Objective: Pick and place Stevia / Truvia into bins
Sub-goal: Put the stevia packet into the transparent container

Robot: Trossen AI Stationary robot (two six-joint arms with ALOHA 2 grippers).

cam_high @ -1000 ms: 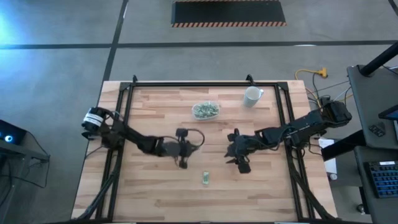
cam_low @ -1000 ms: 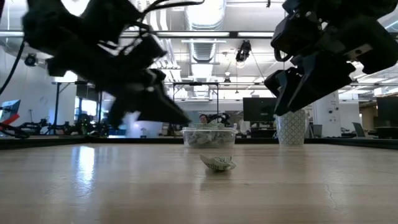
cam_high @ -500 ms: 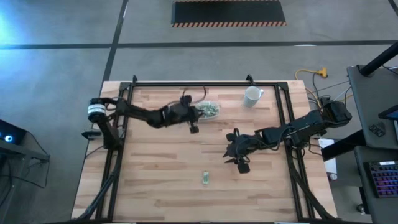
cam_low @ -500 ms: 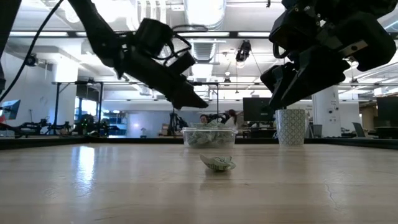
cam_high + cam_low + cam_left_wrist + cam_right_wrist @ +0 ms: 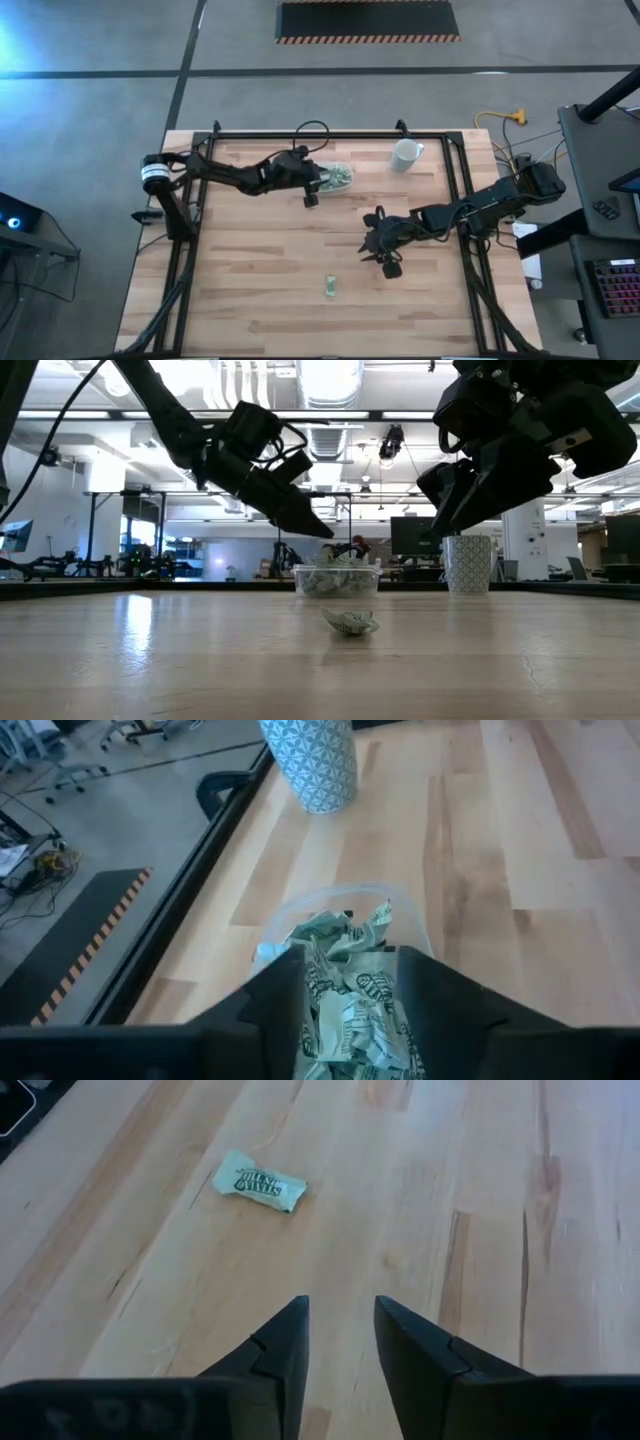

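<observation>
Here one clear bin (image 5: 331,177) is seen at the far middle of the table (image 5: 250,300), heaped with green-and-white packets (image 5: 350,990); too many and too crumpled to be counted. One loose packet (image 5: 331,288) is seen alone near the front edge, well apart from the bin; it also shows in the right wrist view (image 5: 261,1181), lying flat on the wood, with dark print on it that cannot be read. One white cup (image 5: 405,154) with a geometric pattern is placed right of the bin, near the far right corner, apart from it. Print is seen on the packets in the bin too, but not legibly. The left gripper (image 5: 311,193) is held in the air at the bin's left edge; in the left wrist view its fingers (image 5: 275,995) are spread apart with the packet heap seen between them, and nothing is clamped. The right gripper (image 5: 385,262) is held above bare wood right of centre, between the bin and the loose packet but near neither; its fingers (image 5: 283,1345) are parted with a narrow gap, and nothing is held. The table is of light wooden planks, framed by black rails. Grey floor, a hazard-striped mat (image 5: 367,20) and a yellow cable (image 5: 500,118) are seen around it. In the low view an open workshop is seen, with ceiling ducts, lights and monitors.
</observation>
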